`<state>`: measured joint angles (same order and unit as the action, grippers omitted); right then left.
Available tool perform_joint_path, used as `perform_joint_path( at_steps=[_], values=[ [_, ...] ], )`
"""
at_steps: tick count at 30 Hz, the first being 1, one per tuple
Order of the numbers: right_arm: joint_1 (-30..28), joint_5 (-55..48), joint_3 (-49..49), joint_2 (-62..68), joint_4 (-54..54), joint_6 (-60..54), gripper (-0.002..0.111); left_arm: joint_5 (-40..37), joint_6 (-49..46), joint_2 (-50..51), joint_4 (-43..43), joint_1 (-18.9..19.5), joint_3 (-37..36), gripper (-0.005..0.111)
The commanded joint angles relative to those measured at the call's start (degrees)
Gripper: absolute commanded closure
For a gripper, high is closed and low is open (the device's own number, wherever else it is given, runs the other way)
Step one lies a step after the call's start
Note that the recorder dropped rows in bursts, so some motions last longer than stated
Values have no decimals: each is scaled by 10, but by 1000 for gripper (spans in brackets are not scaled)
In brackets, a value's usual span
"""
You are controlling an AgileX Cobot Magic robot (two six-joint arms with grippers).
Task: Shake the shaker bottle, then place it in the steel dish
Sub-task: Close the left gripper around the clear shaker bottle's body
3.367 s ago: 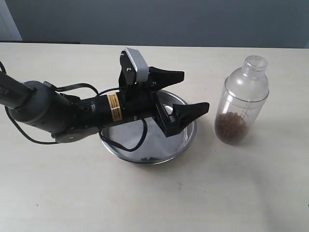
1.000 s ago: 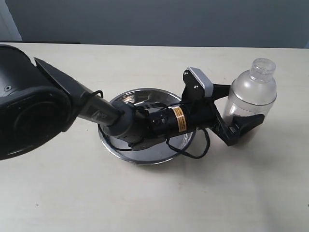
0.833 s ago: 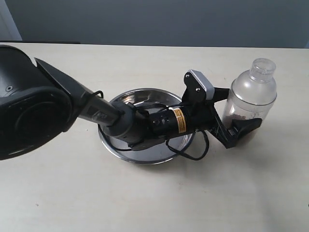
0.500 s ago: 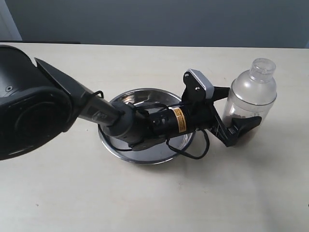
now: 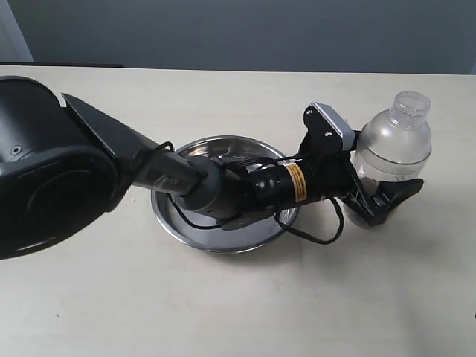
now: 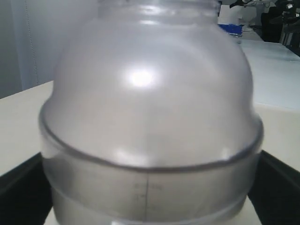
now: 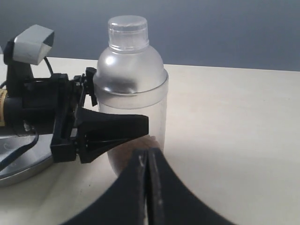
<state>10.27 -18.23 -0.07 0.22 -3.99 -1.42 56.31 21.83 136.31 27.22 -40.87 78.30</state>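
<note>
**A:** Why does the left arm lie so low across the table?

**B:** I think it reaches over the steel dish to arrive at the shaker bottle. The bottle stands upright on the far side, outside the dish and near its rim. The arm must pass above the dish to meet the bottle from the side.

**A:** Does the left gripper hold it already?

**B:** Its jaws are spread wide, one on each side of the bottle's body, below the frosted dome. I see no squeeze. To me the grasp is prepared, not made, so the shaking has not begun.

**A:** And the right gripper?

**B:** Its two fingers are pressed together, with nothing between them. It waits close by, in front of the bottle.

**A:** What can you not see?

**B:** The arm covers much of the dish. The far jaw is behind the bottle, so contact I cannot judge. The bottle's base is hidden in every view. The brown grains show only a little.
</note>
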Motion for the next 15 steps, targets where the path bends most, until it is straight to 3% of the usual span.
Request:
perform_joint_path(
  at_steps=[1, 4, 15],
  values=[
    [0, 8, 1, -2, 3, -1, 109, 1, 0, 30, -9, -3, 15, 10],
    [0, 8, 1, -2, 3, -1, 109, 37, 0, 43, -11, -3, 28, 10],
    [0, 8, 1, -2, 3, -1, 109, 2, 2, 43, -13, -5, 58, 10]
  ],
)
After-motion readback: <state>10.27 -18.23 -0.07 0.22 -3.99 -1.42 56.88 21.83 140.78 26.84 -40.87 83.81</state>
